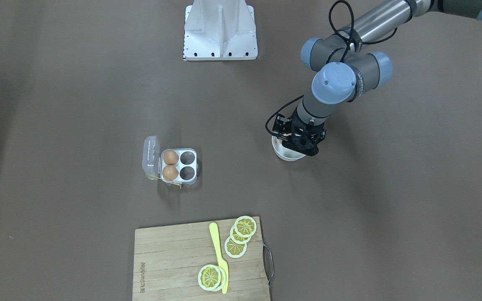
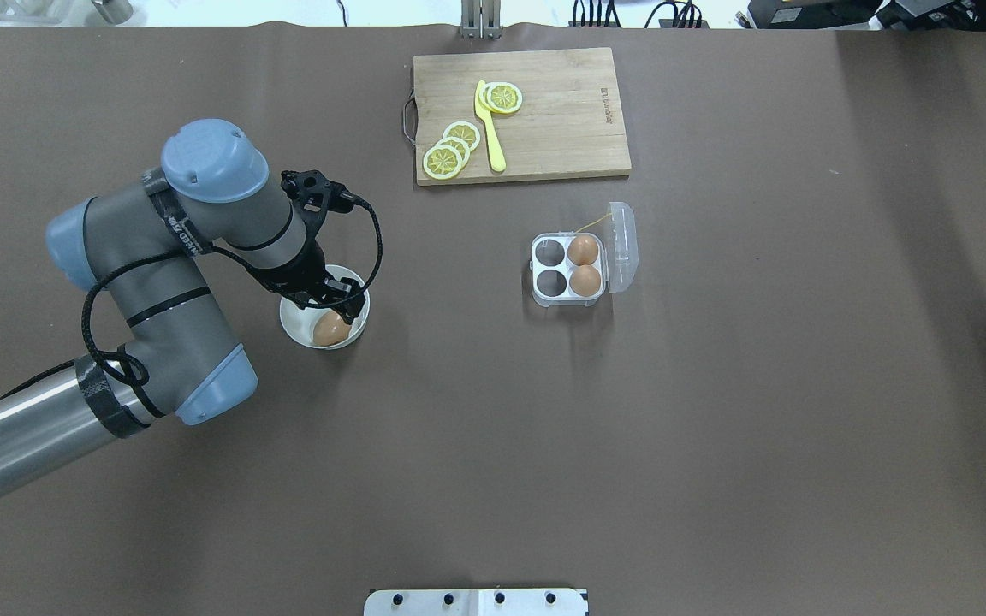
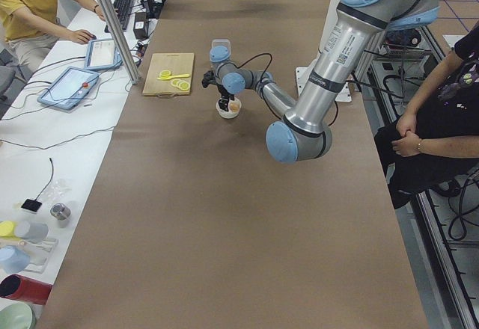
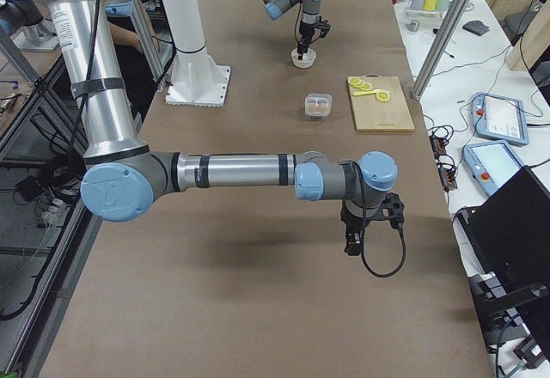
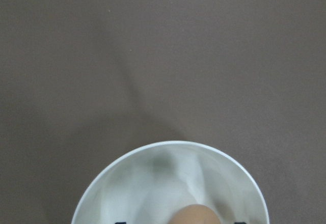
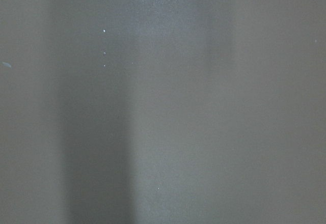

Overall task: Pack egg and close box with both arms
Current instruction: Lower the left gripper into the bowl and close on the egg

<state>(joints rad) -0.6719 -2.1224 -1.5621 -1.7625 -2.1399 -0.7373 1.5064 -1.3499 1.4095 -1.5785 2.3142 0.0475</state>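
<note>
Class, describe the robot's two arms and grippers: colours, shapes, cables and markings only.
Both the left arm and right arm are silver tubes with grey joints and pale blue round caps. Black cables loop to the black left gripper and right gripper.

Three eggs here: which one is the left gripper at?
The egg in the white bowl, with the left gripper over it. The other two eggs sit in the open carton, in the cells beside its lid.

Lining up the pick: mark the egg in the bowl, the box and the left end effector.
egg [image 2: 330,329]: overhead view, its top.
box [image 2: 567,299]: overhead view, tray's near rim.
left end effector [image 2: 335,310]: overhead view, between fingertips.
</note>
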